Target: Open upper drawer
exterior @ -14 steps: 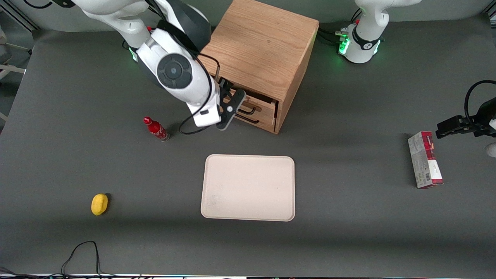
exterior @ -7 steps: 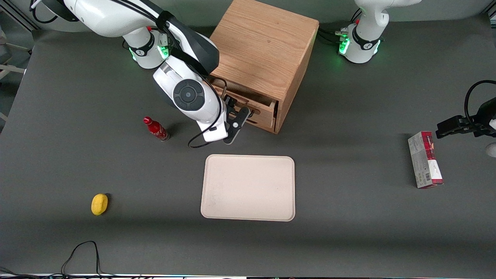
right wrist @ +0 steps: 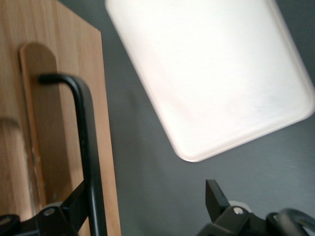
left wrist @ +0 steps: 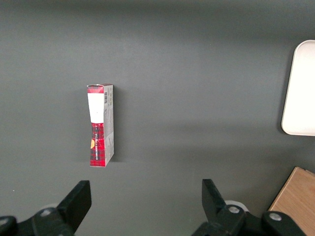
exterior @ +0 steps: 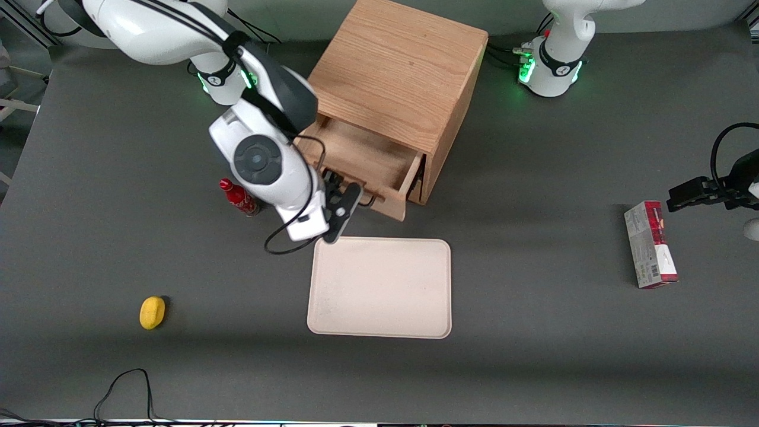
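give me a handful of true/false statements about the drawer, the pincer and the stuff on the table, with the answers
1. The upper drawer is pulled out of the cabinet. True.
2. The pincer is at the drawer's black handle. True.
3. The red bottle stands on the tray. False: it stands on the table, beside the working arm.
4. The open drawer holds a lemon. False: the visible part looks empty; the lemon lies on the table, nearer the front camera.
5. The red box lies toward the parked arm's end of the table. True.
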Controlling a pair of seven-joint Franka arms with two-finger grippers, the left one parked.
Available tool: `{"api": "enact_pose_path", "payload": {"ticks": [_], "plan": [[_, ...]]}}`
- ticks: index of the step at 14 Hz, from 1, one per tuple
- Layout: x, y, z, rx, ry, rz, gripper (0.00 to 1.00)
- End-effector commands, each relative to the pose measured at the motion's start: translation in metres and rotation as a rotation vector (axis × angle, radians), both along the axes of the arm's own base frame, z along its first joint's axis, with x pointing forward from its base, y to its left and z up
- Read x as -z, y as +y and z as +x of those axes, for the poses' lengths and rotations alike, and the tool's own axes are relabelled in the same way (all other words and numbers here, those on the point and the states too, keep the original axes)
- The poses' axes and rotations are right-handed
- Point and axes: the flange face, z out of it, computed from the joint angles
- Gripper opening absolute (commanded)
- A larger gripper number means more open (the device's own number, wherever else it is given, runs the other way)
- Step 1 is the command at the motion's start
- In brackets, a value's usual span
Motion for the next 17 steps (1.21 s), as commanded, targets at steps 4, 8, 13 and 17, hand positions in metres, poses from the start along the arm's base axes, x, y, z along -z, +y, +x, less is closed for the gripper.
{"api": "enact_pose_path", "payload": {"ticks": [4, 8, 13, 17], "plan": [[-0.016, -0.049, 0.065, 0.017, -0.092, 0.014, 1.00], [-0.085, -0.082, 0.072, 0.102, -0.156, -0.004, 1.00], [-0.164, -0.195, 0.017, 0.487, -0.078, -0.117, 1.00], [-0.175, -0.289, -0.062, 0.919, -0.023, -0.159, 1.00]]}}
